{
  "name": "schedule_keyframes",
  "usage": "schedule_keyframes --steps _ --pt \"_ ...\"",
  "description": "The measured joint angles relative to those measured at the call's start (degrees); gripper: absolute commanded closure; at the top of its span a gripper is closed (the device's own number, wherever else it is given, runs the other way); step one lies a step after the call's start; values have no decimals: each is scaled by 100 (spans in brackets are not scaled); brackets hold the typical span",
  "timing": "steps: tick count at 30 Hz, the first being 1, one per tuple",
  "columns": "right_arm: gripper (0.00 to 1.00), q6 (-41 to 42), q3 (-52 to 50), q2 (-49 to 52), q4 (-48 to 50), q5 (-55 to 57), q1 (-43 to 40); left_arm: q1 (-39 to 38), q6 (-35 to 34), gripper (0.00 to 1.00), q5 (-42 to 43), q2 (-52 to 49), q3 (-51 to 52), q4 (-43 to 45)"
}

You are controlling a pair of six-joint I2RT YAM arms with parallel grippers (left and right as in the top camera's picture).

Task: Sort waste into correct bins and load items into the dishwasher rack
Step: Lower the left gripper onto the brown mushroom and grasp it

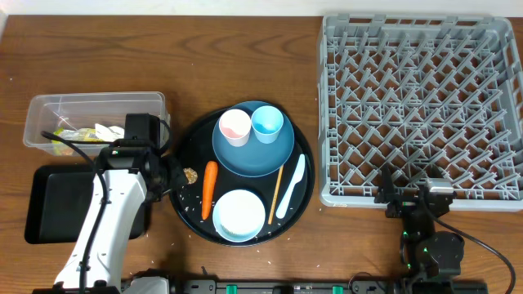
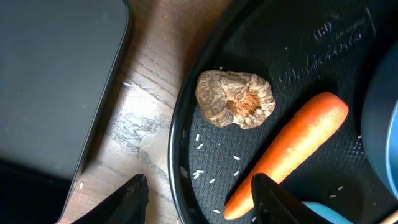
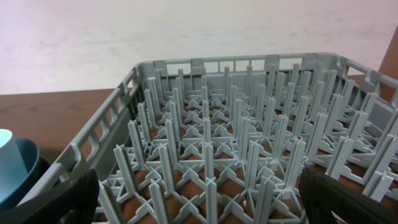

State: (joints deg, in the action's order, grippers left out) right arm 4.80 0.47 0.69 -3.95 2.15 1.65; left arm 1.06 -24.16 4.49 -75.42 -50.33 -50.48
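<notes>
Two hazards. The left gripper point(image 2: 199, 202), spread and holding nothing, straddles the rim of the round tray point(image 2: 180, 124); the lump point(image 2: 235, 99) lies clear ahead, beside the carrot point(image 2: 292, 149). Closing here would likely meet only air, above the tray. The right gripper point(image 1: 413, 196) stands spread at the rack point(image 1: 421, 106)

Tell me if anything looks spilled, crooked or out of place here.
Yes: loose white rice grains are scattered on the large round black tray, beside the small brown food lump and the orange carrot. A few lie on the wooden table too. Nothing looks damaged or tipped over.
</notes>
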Motion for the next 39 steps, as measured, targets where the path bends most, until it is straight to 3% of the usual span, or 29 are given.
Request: schedule_keyframes --steps 19,39 --pt "1 0 0 0 0 0 0 -457 0 45 111 -2 564 1110" --pt "1 0 0 0 0 0 0 -457 -2 51 -216 -140 831 1606"
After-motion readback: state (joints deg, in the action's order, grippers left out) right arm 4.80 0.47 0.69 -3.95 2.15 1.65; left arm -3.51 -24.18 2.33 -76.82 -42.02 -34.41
